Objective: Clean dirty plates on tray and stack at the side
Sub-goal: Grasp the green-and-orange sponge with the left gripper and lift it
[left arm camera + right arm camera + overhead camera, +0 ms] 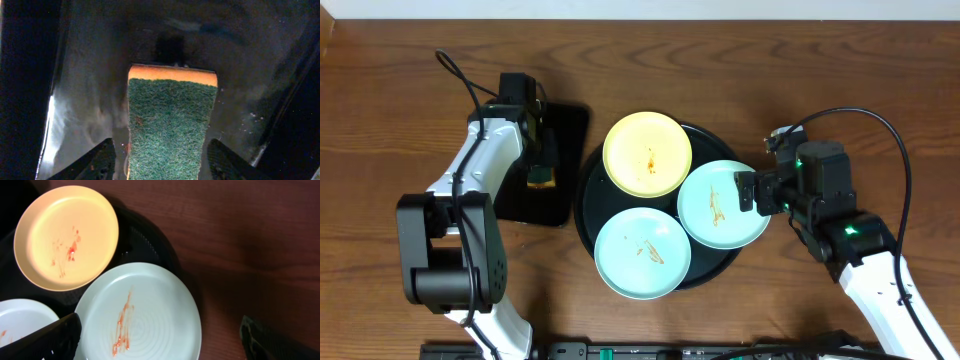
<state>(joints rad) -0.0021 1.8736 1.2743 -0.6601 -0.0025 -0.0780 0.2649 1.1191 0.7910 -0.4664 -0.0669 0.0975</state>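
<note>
Three plates lie on the round black tray (582, 200): a pale yellow plate (647, 153) at the back, a mint-blue plate (723, 204) on the right and a mint-blue plate (642, 252) at the front. All carry orange-brown smears. My right gripper (750, 192) is open at the right plate's edge. In the right wrist view its fingers (160, 341) straddle the smeared mint-blue plate (145, 315), beside the yellow plate (67, 235). My left gripper (542, 160) is open, its fingers (160, 160) either side of a green-topped sponge (170, 115), with small gaps.
The sponge (541, 179) lies on a smaller rectangular black tray (565, 160) left of the round tray. Bare dark-brown wood tabletop (820, 80) surrounds both trays. A black cable loops over the right arm (880, 125).
</note>
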